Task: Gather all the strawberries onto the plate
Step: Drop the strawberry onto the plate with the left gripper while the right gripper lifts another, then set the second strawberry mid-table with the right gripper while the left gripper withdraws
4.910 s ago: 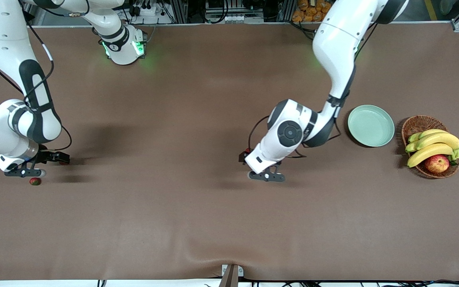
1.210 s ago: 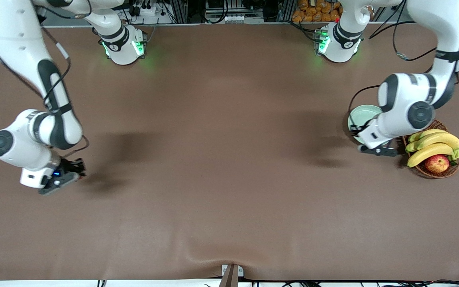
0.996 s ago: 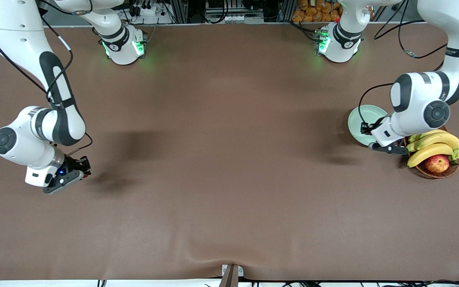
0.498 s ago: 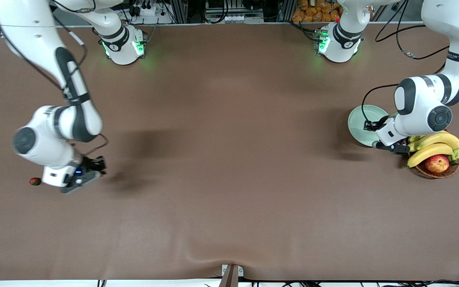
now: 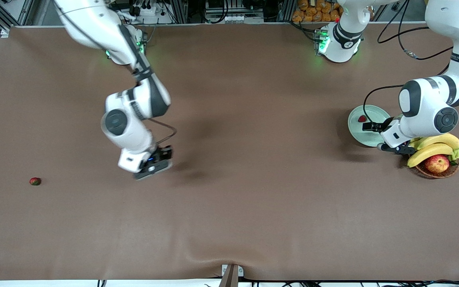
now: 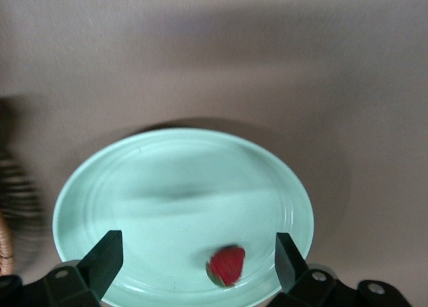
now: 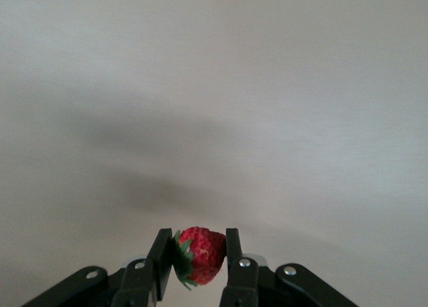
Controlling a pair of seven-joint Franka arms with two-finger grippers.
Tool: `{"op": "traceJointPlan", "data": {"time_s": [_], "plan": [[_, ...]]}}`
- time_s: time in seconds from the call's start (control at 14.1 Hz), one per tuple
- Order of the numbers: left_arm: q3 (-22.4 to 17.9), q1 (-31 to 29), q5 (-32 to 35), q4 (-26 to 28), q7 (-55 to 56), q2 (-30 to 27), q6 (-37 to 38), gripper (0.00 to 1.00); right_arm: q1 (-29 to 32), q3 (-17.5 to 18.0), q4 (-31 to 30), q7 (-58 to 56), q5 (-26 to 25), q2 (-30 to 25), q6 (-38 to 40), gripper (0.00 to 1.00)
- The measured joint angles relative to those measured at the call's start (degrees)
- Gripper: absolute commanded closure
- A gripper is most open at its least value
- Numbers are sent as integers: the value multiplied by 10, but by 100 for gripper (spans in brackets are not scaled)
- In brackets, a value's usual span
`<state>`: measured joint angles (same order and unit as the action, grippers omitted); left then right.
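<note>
One strawberry lies in the pale green plate, which stands at the left arm's end of the table. My left gripper hangs open over the plate's edge beside the basket. In the left wrist view that strawberry rests on the plate, below my open left gripper and touching neither finger. My right gripper is up over the bare table and is shut on a second strawberry. A third strawberry lies on the table at the right arm's end.
A brown wicker basket with bananas and an apple stands right beside the plate, close to the left arm's wrist. The table's cover is brown.
My left gripper opened and its strawberry dropped into the plate. The right arm swung from its end of the table toward the middle with its berry, uncovering the strawberry on the table.
</note>
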<state>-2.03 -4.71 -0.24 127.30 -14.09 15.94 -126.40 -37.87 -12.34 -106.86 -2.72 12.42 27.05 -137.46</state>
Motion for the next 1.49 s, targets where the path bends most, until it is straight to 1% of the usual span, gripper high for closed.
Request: {"op": "traceJointPlan", "data": {"time_s": [0.21,0.36,0.57,0.78,0.85,0.92,1.0,1.14,1.28,1.35,1.49], "plan": [[13,1,0,-26,-19,-2,0,0,-81,1,35,121,5,16,-1,100],[25,1,0,-45,-21,-3,0,0,-117,1,72,179,8,45,-1,100],[50,2,0,-72,-18,-3,0,0,-154,1,134,251,9,104,-4,100],[61,5,0,-103,-16,-4,0,0,-181,1,182,309,9,160,-24,100],[64,7,0,-112,-14,-4,0,0,-188,1,189,324,9,175,-40,97],[66,10,0,-118,-9,-4,0,0,-195,1,193,339,9,188,-56,51],[67,15,0,-120,0,-3,1,0,-200,1,195,353,9,198,-70,1],[69,32,0,-124,20,-3,1,0,-205,0,198,367,9,208,-84,0],[69,52,0,-126,46,-3,1,0,-205,-6,209,368,9,205,-81,0],[70,63,0,-129,60,-3,1,0,-204,-13,214,368,9,198,-68,0],[70,89,0,-134,96,-3,1,0,-204,-40,223,364,9,173,-6,0]]}}
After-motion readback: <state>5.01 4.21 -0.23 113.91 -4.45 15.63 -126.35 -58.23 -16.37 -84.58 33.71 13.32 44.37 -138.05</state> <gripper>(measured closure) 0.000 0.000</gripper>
